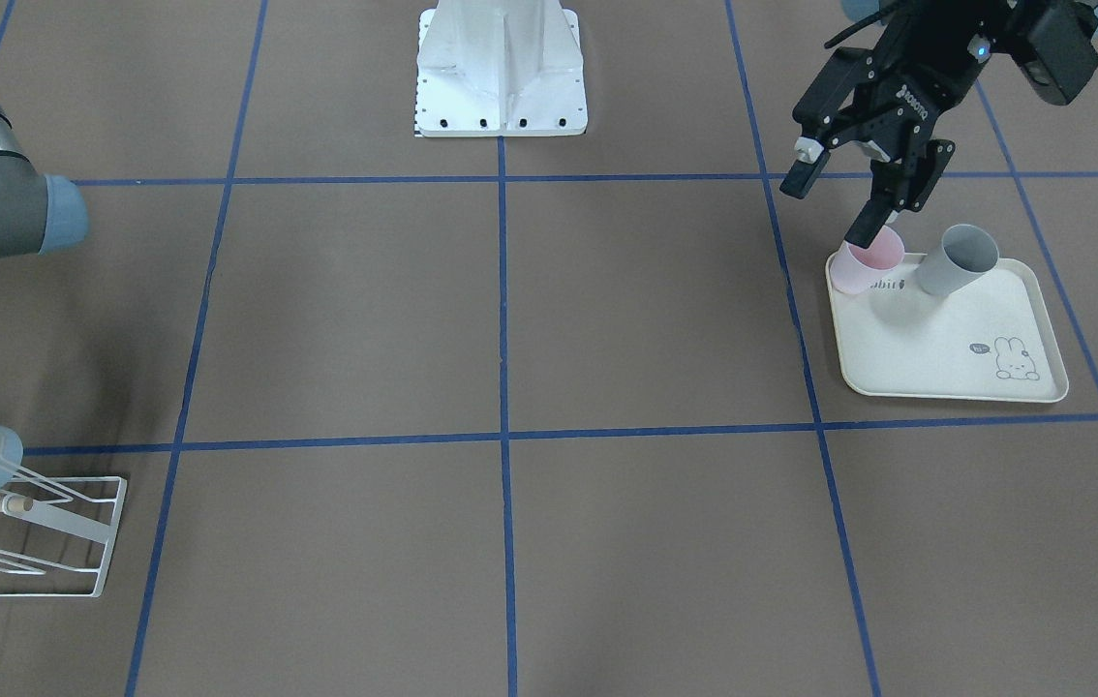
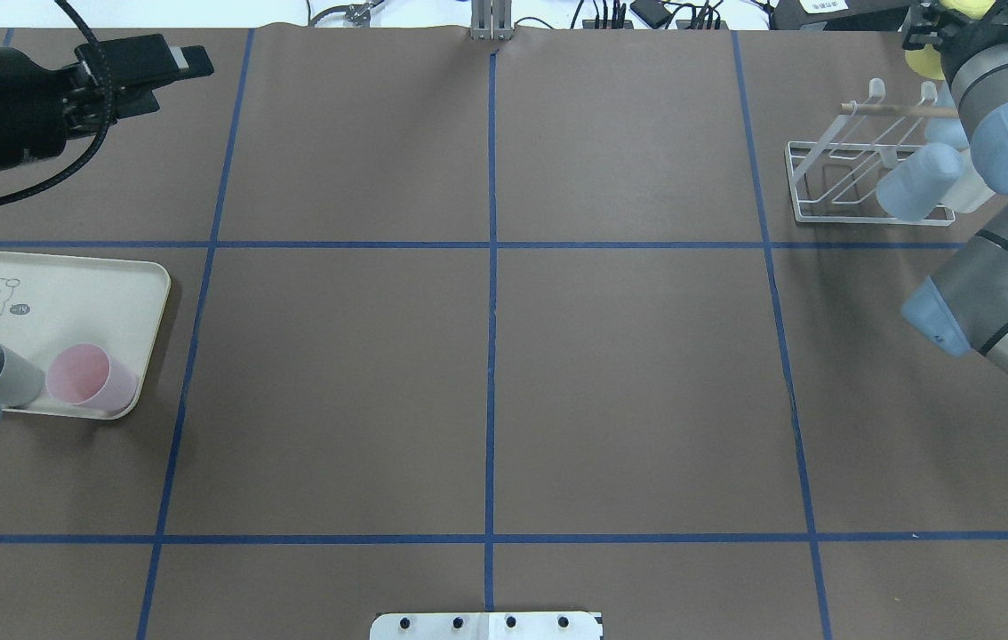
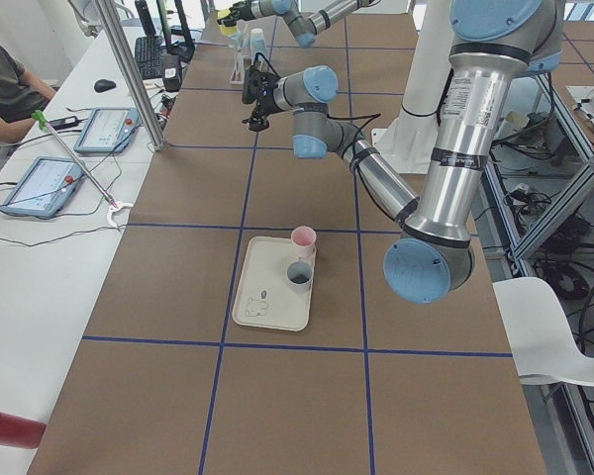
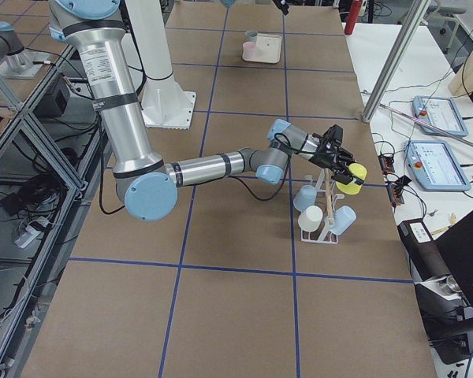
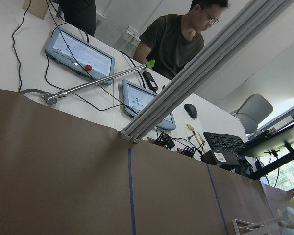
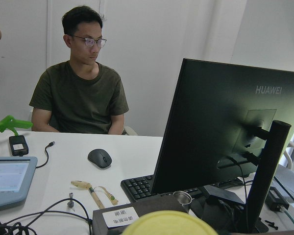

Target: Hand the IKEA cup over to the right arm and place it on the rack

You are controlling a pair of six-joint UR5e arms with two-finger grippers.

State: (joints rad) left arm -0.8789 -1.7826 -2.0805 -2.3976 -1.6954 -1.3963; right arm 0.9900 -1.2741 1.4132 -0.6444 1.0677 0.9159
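My right gripper (image 4: 343,164) is shut on a yellow IKEA cup (image 4: 355,174) just above the far end of the white wire rack (image 2: 833,191); the cup's rim (image 6: 169,223) fills the bottom of the right wrist view. The rack (image 4: 325,224) carries a wooden rod and holds pale blue cups (image 2: 917,182) and a white one. My left gripper (image 1: 830,211) hangs open and empty high above the table, off to the side of a pink cup (image 1: 869,261), which lies beside a grey cup (image 1: 956,259) on a cream rabbit-print tray (image 1: 946,358).
The tray (image 2: 68,284) sits at the table's left end and the rack (image 1: 75,542) at its right end. The robot's white base (image 1: 501,73) stands at the middle of the near edge. A person sits at the desk beyond the table's far edge.
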